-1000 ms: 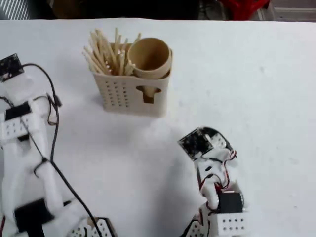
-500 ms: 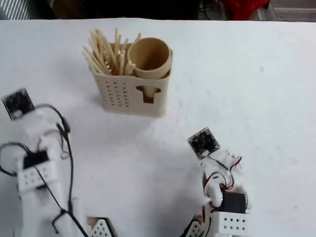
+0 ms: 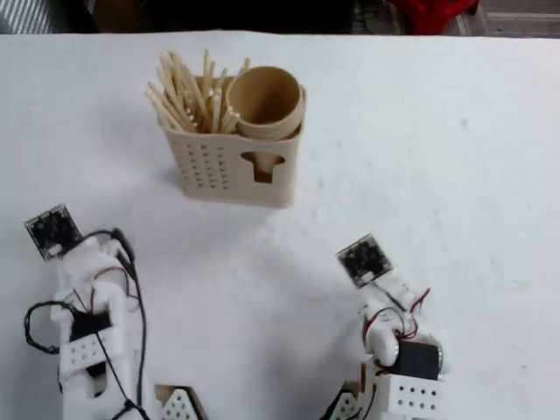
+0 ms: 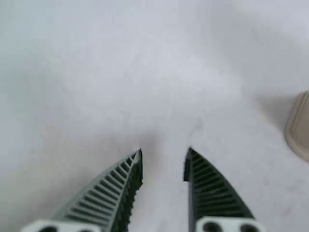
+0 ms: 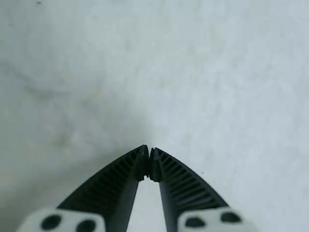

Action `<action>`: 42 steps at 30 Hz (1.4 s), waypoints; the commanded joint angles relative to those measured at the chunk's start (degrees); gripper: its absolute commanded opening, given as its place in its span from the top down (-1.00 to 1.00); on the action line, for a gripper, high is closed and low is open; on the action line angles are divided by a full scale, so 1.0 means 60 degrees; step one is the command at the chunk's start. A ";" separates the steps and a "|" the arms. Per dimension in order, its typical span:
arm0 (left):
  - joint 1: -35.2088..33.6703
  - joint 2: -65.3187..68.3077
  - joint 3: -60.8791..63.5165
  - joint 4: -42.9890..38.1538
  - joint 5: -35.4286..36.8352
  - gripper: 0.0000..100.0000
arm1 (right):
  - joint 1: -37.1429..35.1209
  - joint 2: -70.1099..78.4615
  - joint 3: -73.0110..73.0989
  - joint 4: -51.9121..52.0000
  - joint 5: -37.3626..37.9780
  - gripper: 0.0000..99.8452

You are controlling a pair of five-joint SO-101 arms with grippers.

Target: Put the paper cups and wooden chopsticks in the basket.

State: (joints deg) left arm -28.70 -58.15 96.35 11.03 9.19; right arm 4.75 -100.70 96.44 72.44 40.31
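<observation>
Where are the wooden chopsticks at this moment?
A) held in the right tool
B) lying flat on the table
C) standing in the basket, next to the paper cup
C: the wooden chopsticks stand in the basket, beside the paper cup.

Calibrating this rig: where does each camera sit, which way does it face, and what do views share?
High view: fixed overhead, looking down on table, basket, chopsticks, paper cups; one arm and another show.
Left wrist view: on that wrist, facing table past the open left end effector.
Right wrist view: likewise, past the shut right end effector.
Shared: the table; left wrist's beige edge is probably the basket.
</observation>
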 commanded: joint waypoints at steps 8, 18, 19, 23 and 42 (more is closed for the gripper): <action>-0.0095 -0.0125 0.0000 0.0015 0.0000 0.85 | 0.1912 0.0007 0.0088 0.0051 0.0103 0.97; -0.0095 -0.0125 0.0000 0.0015 0.0000 0.85 | 0.1897 0.0007 0.0088 0.0051 0.0103 0.97; -0.0095 -0.0125 0.0000 0.0015 0.0000 0.85 | 0.1897 0.0007 0.0088 0.0051 0.0103 0.97; -0.0095 -0.0125 0.0000 0.0015 0.0000 0.85 | 0.1897 0.0007 0.0088 0.0051 0.0103 0.97; -0.0095 -0.0125 0.0000 0.0015 0.0000 0.85 | 0.1897 0.0007 0.0088 0.0051 0.0103 0.97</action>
